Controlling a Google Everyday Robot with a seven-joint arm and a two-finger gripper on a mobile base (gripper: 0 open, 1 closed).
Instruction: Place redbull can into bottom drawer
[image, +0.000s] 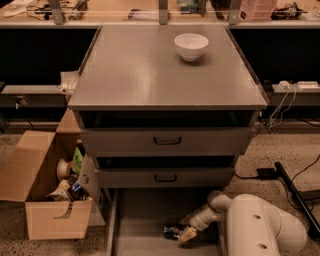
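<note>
The bottom drawer (145, 210) is pulled out at floor level, a shallow grey tray below the two shut drawers with black handles. The redbull can (172, 232), small, blue and silver, lies on the drawer floor near the front right. My gripper (184, 234) reaches down into the drawer from the right on the white arm (260, 230). Its fingertips are at the can's right end and touch it or nearly touch it.
A white bowl (191, 46) stands on the cabinet top (150, 75) at the back right. An open cardboard box (42, 185) with several items stands on the floor to the left. Cables and a black bar (295, 190) lie on the floor to the right.
</note>
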